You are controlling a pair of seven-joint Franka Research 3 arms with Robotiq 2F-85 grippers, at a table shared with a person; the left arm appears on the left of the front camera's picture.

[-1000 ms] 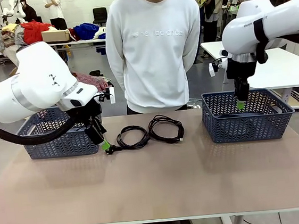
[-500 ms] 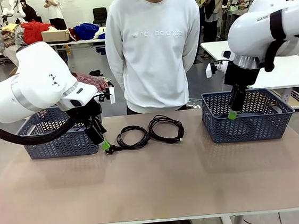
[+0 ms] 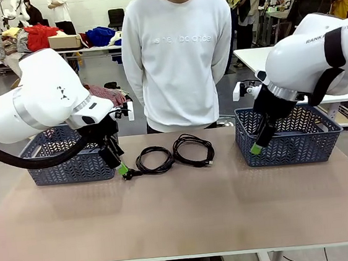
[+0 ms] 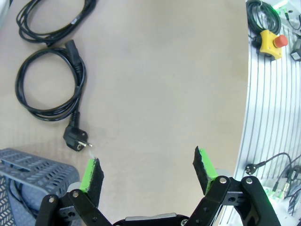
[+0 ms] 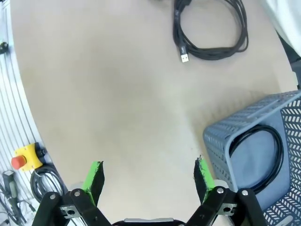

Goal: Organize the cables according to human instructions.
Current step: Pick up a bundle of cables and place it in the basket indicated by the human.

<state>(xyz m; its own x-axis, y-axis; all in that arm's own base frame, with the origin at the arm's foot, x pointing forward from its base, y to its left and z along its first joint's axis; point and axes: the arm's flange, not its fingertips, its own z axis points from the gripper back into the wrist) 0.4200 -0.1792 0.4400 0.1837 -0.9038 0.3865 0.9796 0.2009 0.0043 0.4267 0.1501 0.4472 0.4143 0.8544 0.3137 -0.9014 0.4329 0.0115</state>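
Left claw (image 3: 122,169): jaws apart, empty, well above the desk (image 3: 184,223) just beside the plug (image 4: 75,140) of the left cable coil (image 3: 154,159); I'd straddle the bundled loop rather than the plug so it lifts whole. USB-ended coil (image 3: 193,149) lies just right of it. Right claw (image 3: 256,148): apart, empty, by the right basket (image 3: 300,142)'s near-left corner, one coil (image 5: 256,155) inside.

The tan table (image 3: 183,217) bears two blue-grey lattice baskets, the left basket (image 3: 66,167) and the right basket (image 3: 288,146), both toward its far edge. Between them lie two black cords wound flat, close side by side. The plug cable (image 3: 153,149) has its round mains plug just beside the left basket, and the connector cable (image 3: 191,137) ends in a small flat connector.
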